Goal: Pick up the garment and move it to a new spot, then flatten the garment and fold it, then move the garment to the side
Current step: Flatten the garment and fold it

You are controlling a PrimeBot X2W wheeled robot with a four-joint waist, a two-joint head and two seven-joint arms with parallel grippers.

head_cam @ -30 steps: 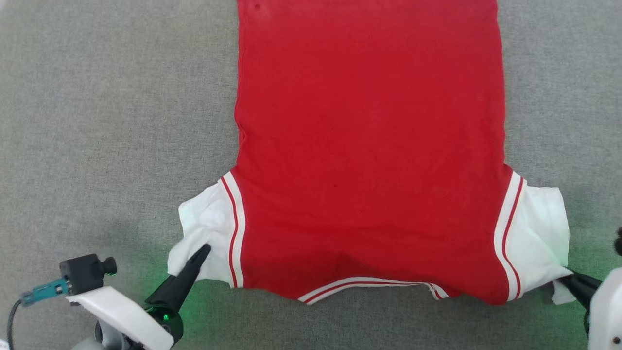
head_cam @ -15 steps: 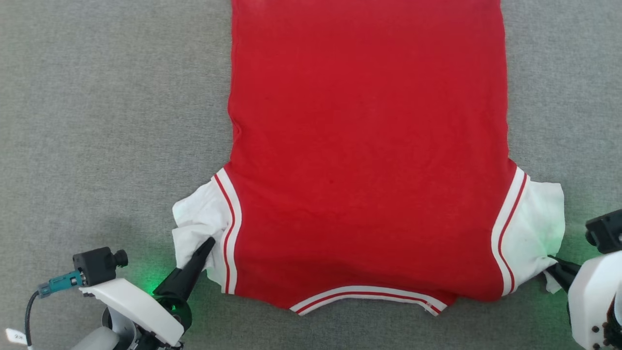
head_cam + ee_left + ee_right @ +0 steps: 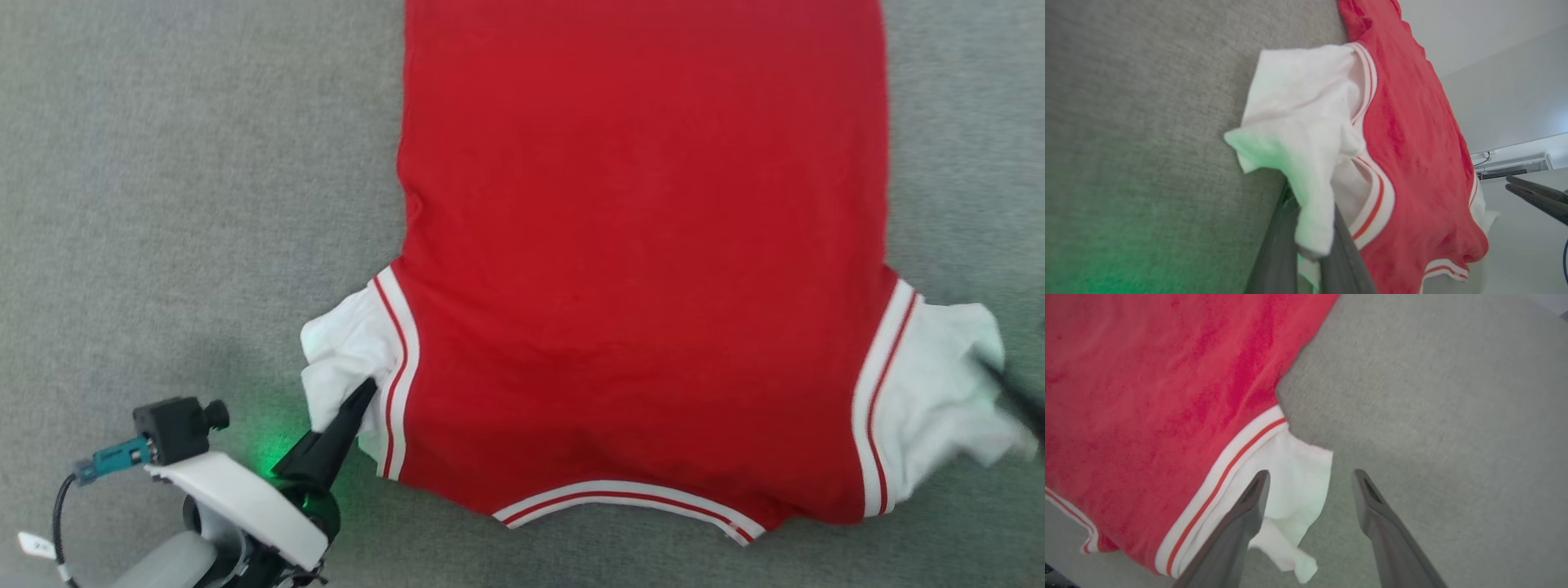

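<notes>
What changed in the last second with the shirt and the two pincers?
The right pincer opened and let go of the right sleeve of the shirt; its fingers now stand apart and the sleeve lies loose on the grey surface. Unchanged: the left pincer stays shut on the left sleeve, and the shirt stays spread flat.

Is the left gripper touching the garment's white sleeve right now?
Touching. The left wrist view shows the left gripper shut on the garment, white sleeve cloth pinched between its fingers.
</notes>
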